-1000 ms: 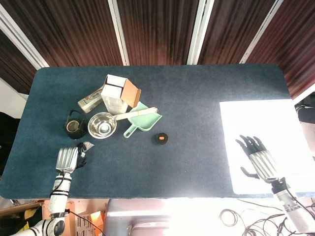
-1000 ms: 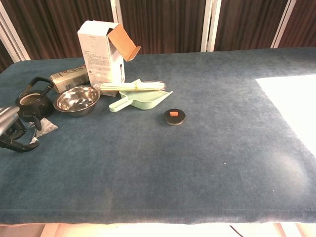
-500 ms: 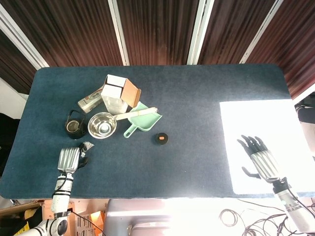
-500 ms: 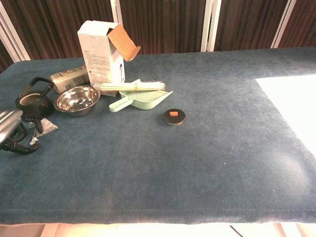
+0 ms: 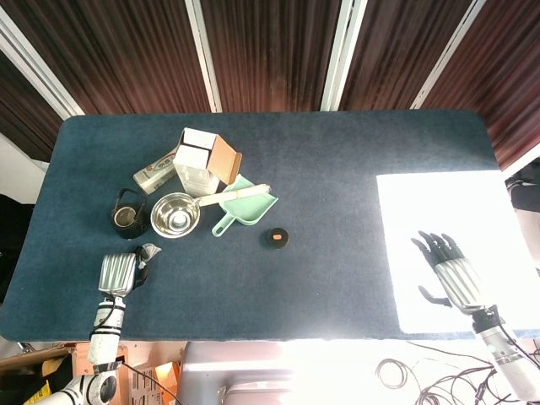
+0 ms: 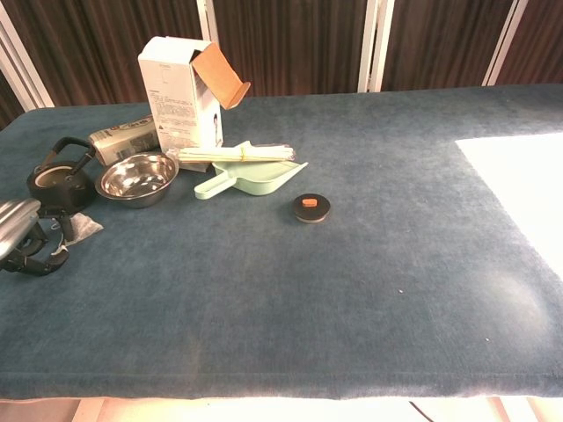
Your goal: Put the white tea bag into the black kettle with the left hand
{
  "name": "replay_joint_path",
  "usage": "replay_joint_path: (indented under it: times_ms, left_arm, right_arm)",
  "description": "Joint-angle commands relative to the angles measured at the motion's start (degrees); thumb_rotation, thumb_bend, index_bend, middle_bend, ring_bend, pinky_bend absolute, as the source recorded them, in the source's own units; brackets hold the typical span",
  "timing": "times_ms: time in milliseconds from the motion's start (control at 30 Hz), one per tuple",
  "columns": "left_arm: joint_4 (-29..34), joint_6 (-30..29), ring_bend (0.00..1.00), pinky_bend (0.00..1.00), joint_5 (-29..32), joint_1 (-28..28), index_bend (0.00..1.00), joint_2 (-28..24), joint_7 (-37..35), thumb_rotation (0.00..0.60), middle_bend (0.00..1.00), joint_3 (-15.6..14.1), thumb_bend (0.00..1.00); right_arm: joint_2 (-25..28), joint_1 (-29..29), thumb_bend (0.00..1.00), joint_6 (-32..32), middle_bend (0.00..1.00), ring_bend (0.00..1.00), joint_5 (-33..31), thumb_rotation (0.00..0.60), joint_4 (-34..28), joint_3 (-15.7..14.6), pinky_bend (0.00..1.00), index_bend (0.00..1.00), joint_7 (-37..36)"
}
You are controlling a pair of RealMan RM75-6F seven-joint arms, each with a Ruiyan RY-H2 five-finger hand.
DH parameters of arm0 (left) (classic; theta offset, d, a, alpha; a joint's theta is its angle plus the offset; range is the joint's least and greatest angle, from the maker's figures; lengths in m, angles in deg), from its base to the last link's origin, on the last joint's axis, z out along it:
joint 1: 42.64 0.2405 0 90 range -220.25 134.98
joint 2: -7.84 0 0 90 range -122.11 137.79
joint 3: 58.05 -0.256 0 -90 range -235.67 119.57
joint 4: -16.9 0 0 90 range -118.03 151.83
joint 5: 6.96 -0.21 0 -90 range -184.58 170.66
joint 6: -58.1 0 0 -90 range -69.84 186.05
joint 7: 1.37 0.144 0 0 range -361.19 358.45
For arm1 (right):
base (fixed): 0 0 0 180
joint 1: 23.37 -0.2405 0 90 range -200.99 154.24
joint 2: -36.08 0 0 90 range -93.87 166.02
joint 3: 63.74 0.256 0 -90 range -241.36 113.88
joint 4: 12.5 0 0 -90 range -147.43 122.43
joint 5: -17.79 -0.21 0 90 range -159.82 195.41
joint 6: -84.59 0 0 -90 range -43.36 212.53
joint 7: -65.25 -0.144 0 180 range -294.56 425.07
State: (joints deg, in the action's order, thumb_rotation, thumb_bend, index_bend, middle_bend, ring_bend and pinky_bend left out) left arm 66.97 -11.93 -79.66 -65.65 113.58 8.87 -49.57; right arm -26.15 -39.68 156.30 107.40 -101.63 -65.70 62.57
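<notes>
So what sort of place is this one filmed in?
Probably a lab or studio tabletop set, not a kitchen: a blue-covered table, dark curtains behind, and loose cables on the floor.

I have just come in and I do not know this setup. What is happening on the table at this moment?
The robot's left hand is at the near left of the table, right at the white tea bag, which lies on the cloth. Whether the fingers grip it cannot be told. The black kettle stands just beyond, beside a steel bowl; its lid lies apart. The right hand rests open, far right.
</notes>
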Motion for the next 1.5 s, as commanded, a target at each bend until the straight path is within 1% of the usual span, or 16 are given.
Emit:
replay_joint_path:
  times_ms: [33,300,533,800,933,1033,1133,1233,1333,1367,1400,1500]
  left_arm:
    - [-0.5,-0.4,1.0,1.0,-0.2,0.2,0.51,0.1,0.3,0.6,1.0,0.0,0.35]
    - [-2.1,0.1,1.0,1.0,-0.2,0.3,0.53,0.6,-0.4,0.6,1.0,0.3,0.37]
    - [-3.3,-0.3,1.0,1.0,-0.9,0.4,0.58,1.0,-1.1,0.6,1.0,0.3,0.43]
    - [-3.8,-0.5,1.0,1.0,-1.5,0.5,0.61,1.1,-1.6,0.6,1.0,0.3,0.47]
    - [-3.8,-0.8,1.0,1.0,-1.9,0.5,0.63,1.0,-2.1,0.6,1.0,0.3,0.5]
    - [-3.5,-1.9,1.0,1.0,-2.7,0.6,0.65,0.7,-2.8,0.6,1.0,0.3,0.51]
    - [-3.0,-4.4,1.0,1.0,-3.9,0.8,0.68,0.2,-3.8,0.6,1.0,0.3,0.51]
    - [-2.7,-4.9,1.0,1.0,-4.2,0.9,0.7,-0.1,-4.0,0.6,1.0,0.3,0.51]
    - [-0.3,-7.6,1.0,1.0,-5.3,1.0,0.72,-1.7,-4.6,0.6,1.0,0.9,0.51]
    - [1.1,-9.5,1.0,1.0,-5.9,0.8,0.73,-2.5,-5.1,0.6,1.0,1.7,0.51]
    - [3.4,-12.5,1.0,1.0,-7.0,0.2,0.74,-3.9,-6.0,0.6,1.0,3.1,0.51]
    - [7.5,-13.4,1.0,1.0,-7.1,-0.4,0.74,-6.3,-5.1,0.6,1.0,4.6,0.51]
  right_arm:
    - [0.0,0.0,0.26,-0.1,0.0,0.0,0.0,0.6,0.1,0.0,0.0,0.0,-0.1]
    - [0.0,0.2,0.26,-0.2,0.0,0.0,0.3,0.6,0.2,0.1,0.0,0.0,-0.4]
    - [0.0,0.4,0.26,-0.2,0.0,0.0,0.4,0.6,0.2,0.1,0.0,0.0,-0.4]
    - [0.0,0.4,0.26,-0.5,0.0,0.0,0.3,0.6,0.3,0.1,0.0,0.0,-0.3]
    - [0.0,0.5,0.26,-0.4,0.0,0.0,0.3,0.6,0.3,0.2,0.0,0.0,-0.3]
    - [0.0,0.6,0.26,-0.5,0.0,0.0,0.3,0.6,0.4,0.2,0.0,0.0,-0.3]
    - [0.0,0.6,0.26,-0.5,0.0,0.0,0.3,0.6,0.4,0.2,0.0,0.0,-0.4]
    - [0.0,0.6,0.26,-0.5,0.0,0.0,0.4,0.6,0.4,0.2,0.0,0.0,-0.4]
    - [0.1,0.7,0.26,-0.4,0.0,0.0,0.4,0.6,0.4,0.2,0.0,0.0,-0.4]
    - [0.1,0.8,0.26,-0.4,0.0,0.0,0.5,0.6,0.3,0.2,0.0,0.0,-0.4]
    - [0.1,0.8,0.26,-0.4,0.0,0.0,0.4,0.6,0.2,0.2,0.0,0.0,-0.4]
    - [0.1,0.9,0.26,-0.3,0.0,0.0,0.4,0.6,0.2,0.2,0.0,0.0,-0.3]
